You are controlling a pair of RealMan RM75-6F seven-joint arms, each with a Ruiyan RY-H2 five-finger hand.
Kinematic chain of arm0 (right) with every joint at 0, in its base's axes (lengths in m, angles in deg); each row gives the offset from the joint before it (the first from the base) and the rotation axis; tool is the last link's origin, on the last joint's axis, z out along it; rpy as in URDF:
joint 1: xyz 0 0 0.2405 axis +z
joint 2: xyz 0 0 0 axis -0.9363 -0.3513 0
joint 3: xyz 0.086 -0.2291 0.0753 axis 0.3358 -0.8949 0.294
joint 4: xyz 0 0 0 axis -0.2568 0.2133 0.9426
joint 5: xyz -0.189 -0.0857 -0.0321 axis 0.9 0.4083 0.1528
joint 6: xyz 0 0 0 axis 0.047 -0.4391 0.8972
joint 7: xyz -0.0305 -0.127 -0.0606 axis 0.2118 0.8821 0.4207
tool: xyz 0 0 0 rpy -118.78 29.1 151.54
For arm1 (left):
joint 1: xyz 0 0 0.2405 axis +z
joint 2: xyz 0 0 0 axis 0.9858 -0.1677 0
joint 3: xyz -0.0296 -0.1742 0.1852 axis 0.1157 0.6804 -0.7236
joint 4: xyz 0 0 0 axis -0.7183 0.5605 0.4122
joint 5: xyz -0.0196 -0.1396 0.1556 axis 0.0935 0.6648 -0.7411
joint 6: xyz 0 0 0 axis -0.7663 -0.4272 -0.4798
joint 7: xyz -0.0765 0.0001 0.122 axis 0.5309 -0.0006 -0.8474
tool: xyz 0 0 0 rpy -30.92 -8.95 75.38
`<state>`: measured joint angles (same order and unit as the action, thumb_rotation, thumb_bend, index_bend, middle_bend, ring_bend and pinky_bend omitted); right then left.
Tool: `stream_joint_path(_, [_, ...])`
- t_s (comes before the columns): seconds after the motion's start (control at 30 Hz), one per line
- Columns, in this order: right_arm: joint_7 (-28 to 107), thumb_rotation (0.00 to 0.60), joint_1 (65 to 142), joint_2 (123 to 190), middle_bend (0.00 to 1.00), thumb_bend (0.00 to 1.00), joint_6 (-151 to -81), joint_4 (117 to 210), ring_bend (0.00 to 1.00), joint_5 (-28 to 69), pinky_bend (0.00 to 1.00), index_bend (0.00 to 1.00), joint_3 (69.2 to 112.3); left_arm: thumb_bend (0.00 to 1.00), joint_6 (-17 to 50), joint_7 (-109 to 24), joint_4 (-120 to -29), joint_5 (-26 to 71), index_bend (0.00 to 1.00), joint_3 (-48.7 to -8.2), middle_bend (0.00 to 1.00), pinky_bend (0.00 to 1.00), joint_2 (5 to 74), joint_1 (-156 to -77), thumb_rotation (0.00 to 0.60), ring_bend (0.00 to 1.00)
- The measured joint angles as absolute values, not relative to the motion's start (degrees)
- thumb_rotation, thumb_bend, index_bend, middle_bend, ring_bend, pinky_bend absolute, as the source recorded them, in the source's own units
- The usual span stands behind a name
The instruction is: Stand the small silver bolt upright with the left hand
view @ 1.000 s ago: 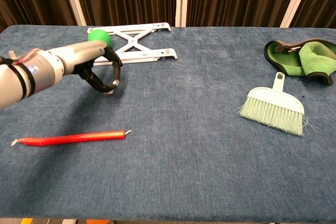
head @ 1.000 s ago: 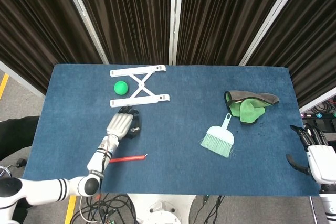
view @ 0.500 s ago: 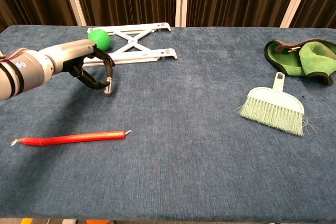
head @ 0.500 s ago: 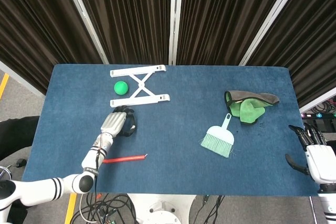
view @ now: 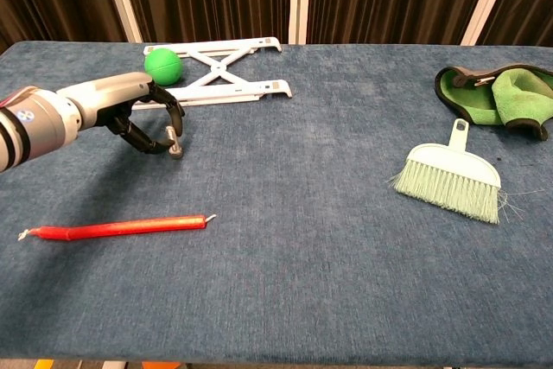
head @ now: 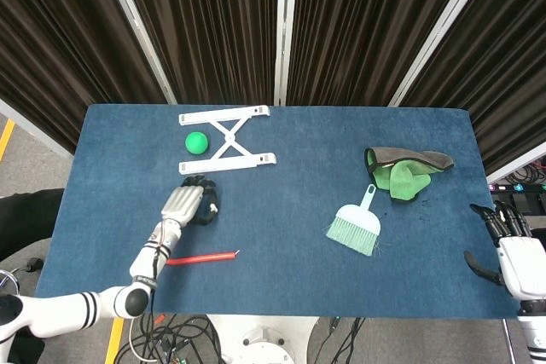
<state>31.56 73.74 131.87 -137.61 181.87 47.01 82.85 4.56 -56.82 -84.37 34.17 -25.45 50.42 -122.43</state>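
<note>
The small silver bolt [view: 175, 143] stands roughly upright with its lower end on the blue table [view: 285, 239], in front of the white folding stand. My left hand [view: 130, 116] reaches in from the left with its fingers curled around the bolt, pinching it between the thumb and a fingertip [view: 179, 117]. In the head view the left hand [head: 189, 202] covers the bolt. My right hand [head: 509, 245] hangs off the table's right edge, holding nothing, fingers apart.
A green ball [view: 162, 65] and a white folding stand [view: 226, 71] lie just behind the left hand. A red stick [view: 117, 228] lies near the front left. A mint brush [view: 451, 179] and a green cloth [view: 497, 97] are on the right.
My left hand has moved slightly to the left with the bolt, which now stands on the table. The right hand has stayed put.
</note>
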Motion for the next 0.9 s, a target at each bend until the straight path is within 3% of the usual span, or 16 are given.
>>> stream_joint_path(0.17, [31.5, 0.600, 73.8, 131.8, 0.18, 0.20, -137.5, 181.8, 0.00, 47.0, 0.03, 0.12, 82.9, 0.37, 4.4, -57.1, -86.0, 33.7, 0.26, -25.8, 0.14, 0.00, 49.2, -122.3, 0.600, 0.01])
stream_joint_path(0.27, [31.6, 0.600, 74.1, 131.6, 0.18, 0.20, -137.3, 181.9, 0.00, 47.0, 0.03, 0.12, 83.1, 0.32, 5.2, -56.8, -88.7, 32.5, 0.21, -25.8, 0.14, 0.00, 47.1, -121.8, 0.600, 0.00])
stream_joint_path(0.6, [30.7, 0.600, 75.3, 129.8, 0.18, 0.20, -136.4, 181.5, 0.00, 46.3, 0.03, 0.12, 84.2, 0.16, 21.6, -52.6, -95.5, 23.9, 0.24, -25.8, 0.14, 0.00, 34.1, -112.1, 0.600, 0.00])
stream_joint_path(0.9, [30.3, 0.600, 74.9, 130.4, 0.18, 0.20, -137.2, 181.0, 0.00, 45.8, 0.03, 0.12, 84.5, 0.12, 36.1, -45.4, -95.9, 16.4, 0.25, -31.1, 0.14, 0.00, 24.8, -97.0, 0.600, 0.00])
